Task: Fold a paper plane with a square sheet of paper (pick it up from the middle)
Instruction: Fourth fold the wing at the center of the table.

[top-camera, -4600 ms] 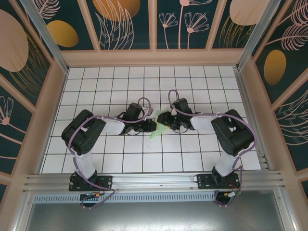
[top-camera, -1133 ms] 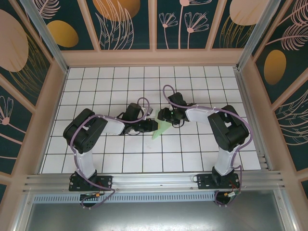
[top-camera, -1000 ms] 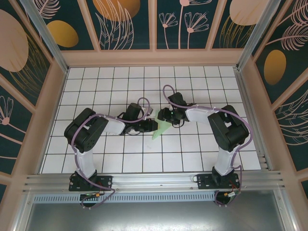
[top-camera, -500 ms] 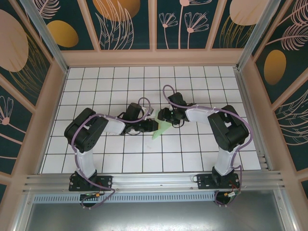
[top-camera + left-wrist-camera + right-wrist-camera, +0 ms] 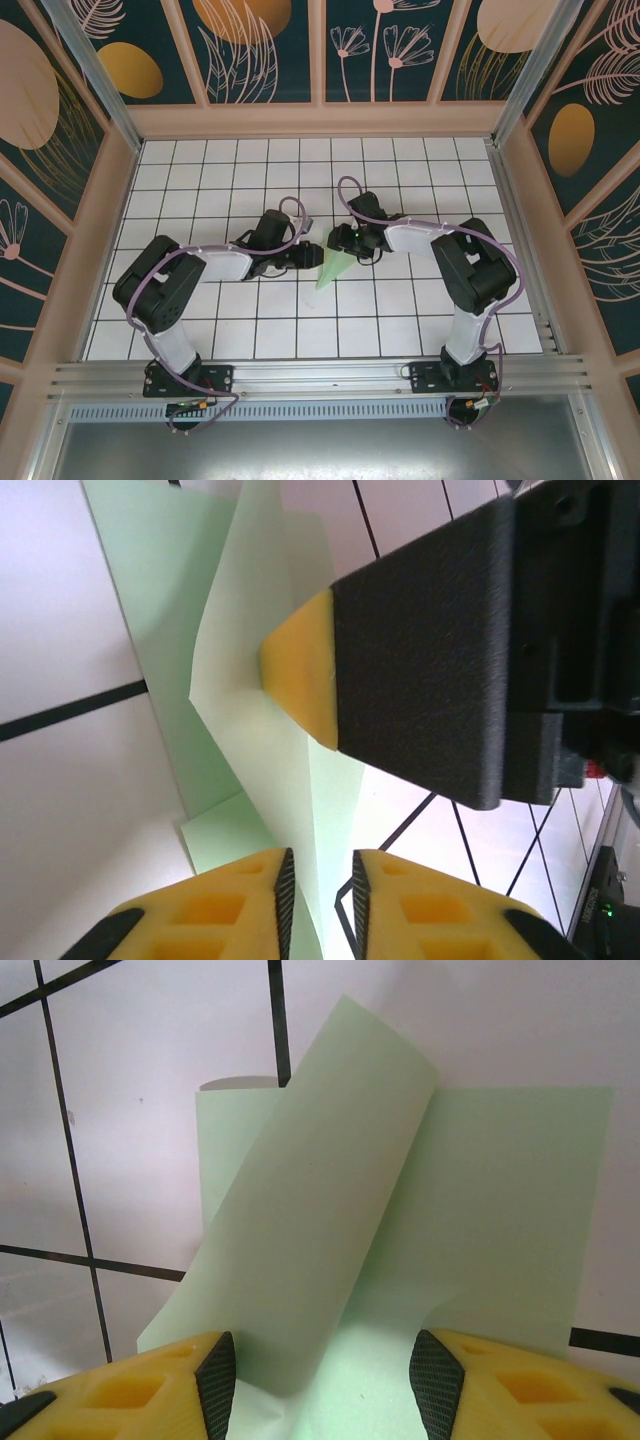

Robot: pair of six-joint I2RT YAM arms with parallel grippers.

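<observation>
Mid-table: creased pointed mint paper plane (image 5: 333,268); matte.

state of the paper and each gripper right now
paper: partly folded, flaps lifting, flat on the table, not yet a plane
left gripper: fingers nearly shut, paper edge in the gap
right gripper: open, fingers apart over the paper, one tip pressing it

One folded sheet of paper (image 5: 334,267) lies on one table (image 5: 200,180). Two arms reach it, with two grippers: left (image 5: 318,256) and right (image 5: 338,243).
</observation>
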